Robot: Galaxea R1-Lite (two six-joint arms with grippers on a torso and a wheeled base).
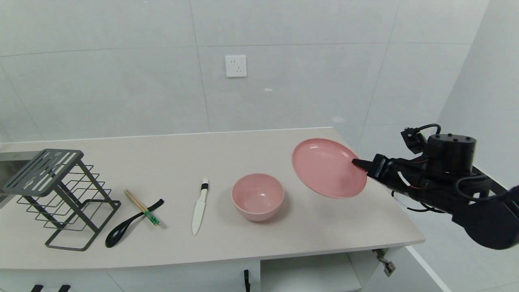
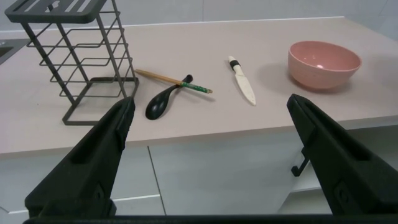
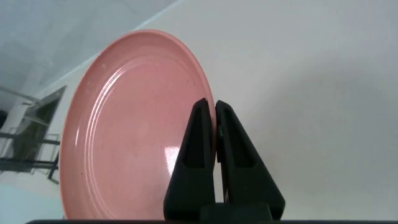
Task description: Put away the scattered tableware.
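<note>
The task is, I judge, at its beginning. Nearest to the front edge of the counter (image 1: 308,239) lies the black spoon (image 1: 129,223), and the chopsticks (image 1: 142,207) lie across its handle, touching it. Both are just beside the foot of the wire rack (image 1: 56,194), at the counter's left end. The white knife (image 1: 200,206) lies flat between the spoon and the pink bowl (image 1: 258,196), which stands upright. All four are on the counter, outside the rack, so they are left to do.

Only the pink plate (image 1: 328,168) is in work. It is lifted off the counter and tilted, behind the bowl and to its right, over the counter's right end. It is well apart from the rack, so I think the carrying and placing are not yet done.

The left gripper (image 2: 209,109) is raised in front of the counter's front edge. Its fingers are spread wide, hold nothing, and point toward the spoon and the knife.

The right gripper (image 1: 357,163) comes in from beyond the right end of the counter. The arm is about level and points to the left. In the right wrist view its two fingers (image 3: 200,134) are pressed together on the plate's rim, one on each face. The grip is only at the edge, so the plate could slip or swing.
</note>
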